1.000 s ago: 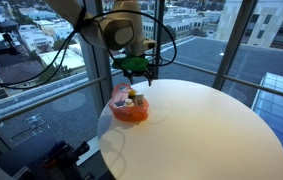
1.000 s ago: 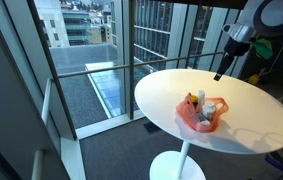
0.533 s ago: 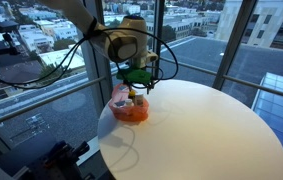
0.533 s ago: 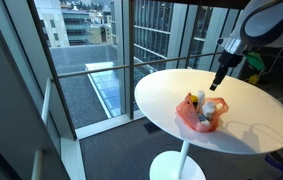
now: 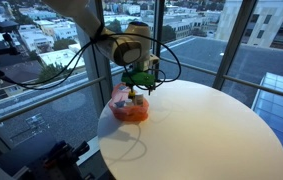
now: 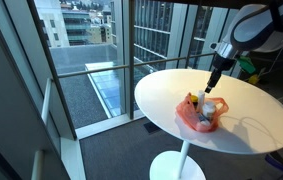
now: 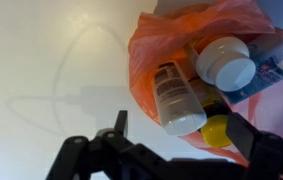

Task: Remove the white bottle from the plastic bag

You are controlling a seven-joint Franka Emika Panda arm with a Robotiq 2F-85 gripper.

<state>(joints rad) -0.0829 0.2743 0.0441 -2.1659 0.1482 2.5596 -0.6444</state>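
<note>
Hovering just above the bag [image 5: 131, 112] with the gripper [image 5: 137, 90], at the left edge of the round table [image 5: 211, 130] in an exterior view. Reaches down from the arm [image 5: 131, 45] with the claw spread wide, pinching nothing. Appears from the wrist as two dark fingers [image 7: 116, 128] standing well apart at the bottom, clear of the orange plastic. Keeps the white bottle [image 7: 173, 95] inside the open bag, standing upright with a brown label, cap end toward the gripper, right between the spread fingers. Sits just left of a jar [image 7: 226, 65] with a wide white lid and a blue packet beside it. Touches something yellow [image 7: 216, 130] near its cap, partly hidden and too unclear to name. Shows again in an exterior view [image 6: 191, 122] on the near left part of the table, with white tops poking out right under the claw. Leaves a faint shadow [image 7: 51, 103] on the bare white top left of the bag.
</note>
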